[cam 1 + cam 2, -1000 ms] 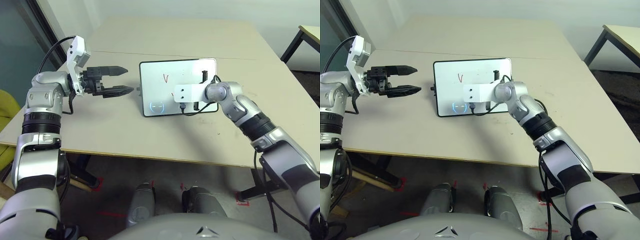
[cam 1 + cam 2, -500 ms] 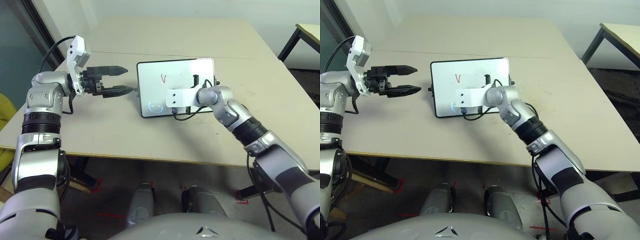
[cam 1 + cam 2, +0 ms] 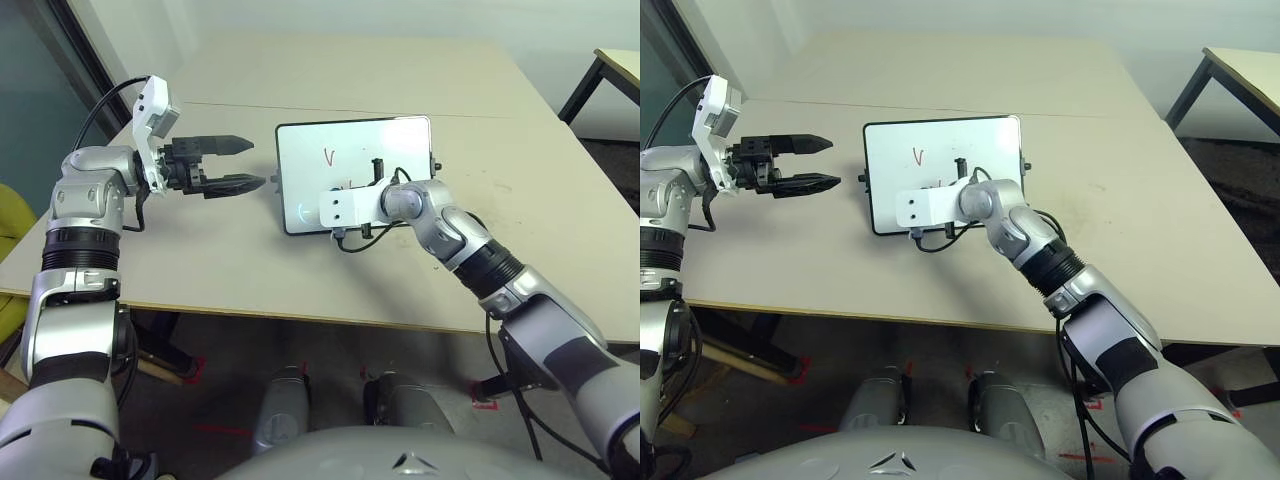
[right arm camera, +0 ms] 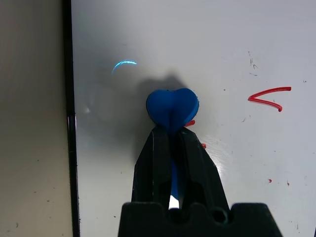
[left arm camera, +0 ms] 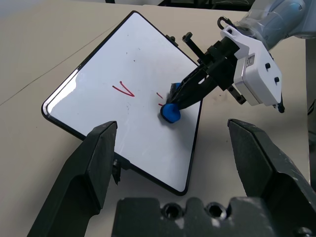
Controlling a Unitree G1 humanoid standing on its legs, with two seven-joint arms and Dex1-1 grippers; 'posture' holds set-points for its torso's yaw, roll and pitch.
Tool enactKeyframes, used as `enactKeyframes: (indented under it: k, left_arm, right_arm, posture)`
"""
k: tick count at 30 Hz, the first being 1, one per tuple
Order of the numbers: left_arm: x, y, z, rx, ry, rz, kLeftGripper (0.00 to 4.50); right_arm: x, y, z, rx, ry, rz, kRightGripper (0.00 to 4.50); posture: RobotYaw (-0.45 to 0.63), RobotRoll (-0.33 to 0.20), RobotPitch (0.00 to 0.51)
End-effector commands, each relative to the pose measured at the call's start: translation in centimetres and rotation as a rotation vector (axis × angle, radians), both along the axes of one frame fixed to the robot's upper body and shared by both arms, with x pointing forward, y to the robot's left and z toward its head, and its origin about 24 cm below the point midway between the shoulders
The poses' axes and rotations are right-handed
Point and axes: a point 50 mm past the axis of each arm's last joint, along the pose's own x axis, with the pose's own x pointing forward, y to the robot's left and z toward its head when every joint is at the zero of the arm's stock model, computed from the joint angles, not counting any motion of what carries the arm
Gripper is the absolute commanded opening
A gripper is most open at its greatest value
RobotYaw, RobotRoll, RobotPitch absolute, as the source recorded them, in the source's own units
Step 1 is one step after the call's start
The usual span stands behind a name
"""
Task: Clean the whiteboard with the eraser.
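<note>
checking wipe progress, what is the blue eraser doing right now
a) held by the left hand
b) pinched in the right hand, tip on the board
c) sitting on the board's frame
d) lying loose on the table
b: the right hand is shut on the eraser, whose tip presses the whiteboard beside red marks.

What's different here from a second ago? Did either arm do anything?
The right hand, shut on the blue eraser, has slid across the whiteboard toward the robot's left, and now presses the eraser by the small red marks in the board's near half. The left hand stayed open, held in the air beside the board. The red tick is still there.
</note>
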Motion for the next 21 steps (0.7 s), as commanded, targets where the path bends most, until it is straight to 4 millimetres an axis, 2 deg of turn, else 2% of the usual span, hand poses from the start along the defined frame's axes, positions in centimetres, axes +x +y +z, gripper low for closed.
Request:
enactKeyframes:
  k: [1,12,16,21]
  left_arm:
    - [-0.1,0.1,0.0,0.011,0.003,0.004,4.50]
    - [0.0,0.2,0.0,0.013,0.004,0.009,4.50]
    - [0.0,0.3,0.0,0.013,0.005,0.011,4.50]
    - [0.0,0.3,0.0,0.012,0.005,0.012,4.50]
  right_arm:
    - [1.3,-1.8,0.6,0.000,-0.012,-0.084,0.02]
    - [2.5,-3.7,1.7,0.028,-0.044,-0.161,0.02]
    - [2.5,-3.7,1.6,0.032,-0.040,-0.159,0.02]
    - [1.7,-2.5,0.9,0.034,-0.013,-0.114,0.02]
  posture:
    - [0.21,0.000,0.000]
    - [0.21,0.000,0.000]
    - [0.21,0.000,0.000]
    - [0.21,0.000,0.000]
